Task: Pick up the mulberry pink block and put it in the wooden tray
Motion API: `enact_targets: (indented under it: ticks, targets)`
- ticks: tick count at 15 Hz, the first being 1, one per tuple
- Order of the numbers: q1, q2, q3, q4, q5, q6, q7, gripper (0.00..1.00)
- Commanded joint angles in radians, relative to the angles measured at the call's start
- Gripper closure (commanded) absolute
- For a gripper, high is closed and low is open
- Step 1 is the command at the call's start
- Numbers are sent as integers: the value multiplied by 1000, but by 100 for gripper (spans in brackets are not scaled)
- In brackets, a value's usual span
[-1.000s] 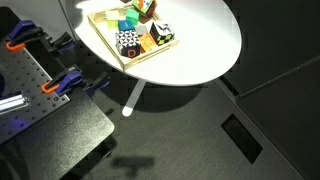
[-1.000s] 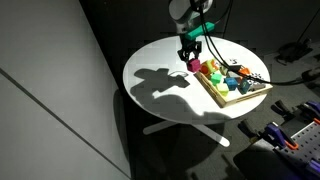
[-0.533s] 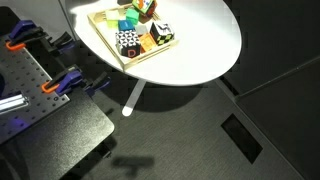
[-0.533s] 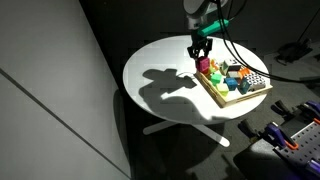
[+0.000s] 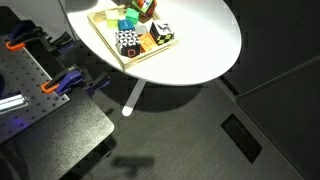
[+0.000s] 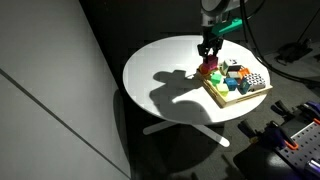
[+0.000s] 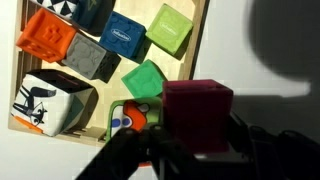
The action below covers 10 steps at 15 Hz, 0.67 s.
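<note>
While the gripper (image 6: 208, 53) clamps the mulberry pink block (image 7: 198, 112) above the wooden tray (image 7: 203, 40) rim, over the middle of the table: transport step. Next: shift inward to a free spot, lower, release.

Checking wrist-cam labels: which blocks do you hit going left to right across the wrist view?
orange block → blue block → light green block → mulberry pink block

Round white table (image 5: 200, 45) with a checkered block (image 5: 127, 41) near its edge, wrist view shows orange block (image 7: 45, 35), blue block (image 7: 127, 33), green block (image 7: 168, 27) bunched together
</note>
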Motion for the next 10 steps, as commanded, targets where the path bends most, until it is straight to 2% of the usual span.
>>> enact_targets:
  ticks: [1,4,5,10]
  targets:
    - [-14,-10,13,-9,-4,0,3,44]
    - [-16,-20,15,-19,-4,1,2,44]
    - [-15,-20,16,-20,-3,2,2,69]
    - [-21,-1,12,-24,-5,-4,-3,69]
